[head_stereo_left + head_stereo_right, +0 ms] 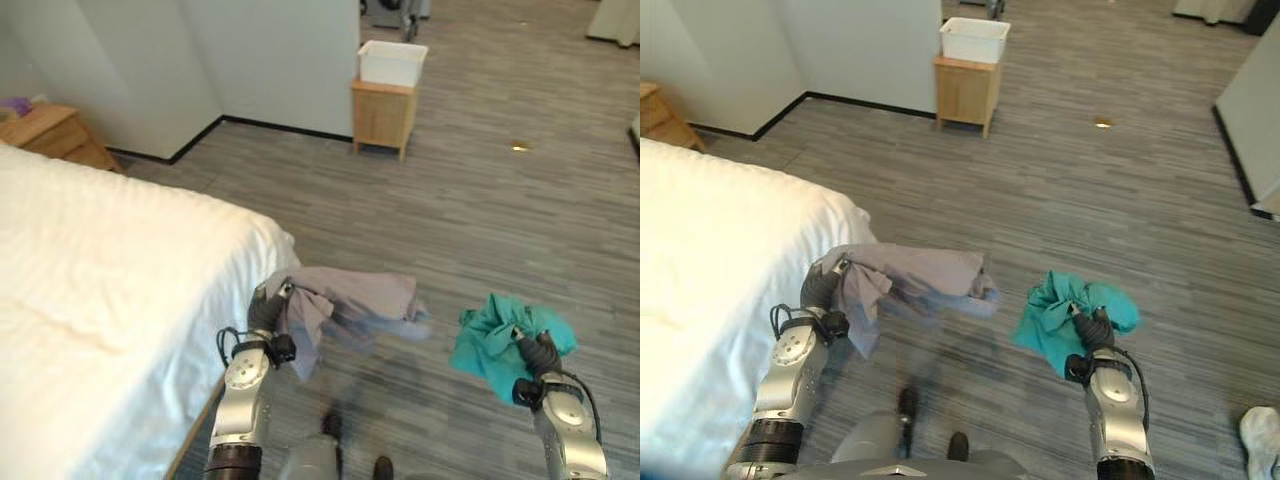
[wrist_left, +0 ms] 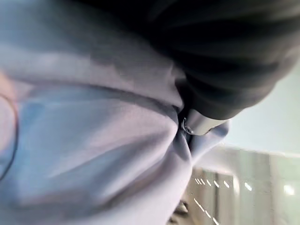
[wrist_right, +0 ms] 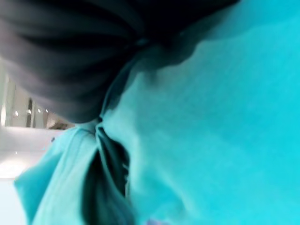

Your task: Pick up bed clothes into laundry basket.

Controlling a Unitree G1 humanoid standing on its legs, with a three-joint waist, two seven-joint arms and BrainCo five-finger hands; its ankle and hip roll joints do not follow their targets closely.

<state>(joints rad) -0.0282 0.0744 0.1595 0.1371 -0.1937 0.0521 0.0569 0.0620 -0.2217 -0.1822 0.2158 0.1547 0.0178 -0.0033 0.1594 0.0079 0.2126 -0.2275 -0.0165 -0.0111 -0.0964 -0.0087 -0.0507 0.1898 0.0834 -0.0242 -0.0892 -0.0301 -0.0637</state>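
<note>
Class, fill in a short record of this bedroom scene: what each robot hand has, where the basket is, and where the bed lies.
left hand: shut on the grey garment, held off the floor
right hand: shut on the teal garment
basket: white, on a small wooden stand across the room
bed: white, at the robot's left
task status: neither garment in the basket yet

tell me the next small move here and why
Probably step toward the white basket on the small wooden stand across the floor. The left hand holds a grey garment and the right hand a teal one, both lifted clear of the bed, so carrying seems all that remains before dropping them in.
</note>
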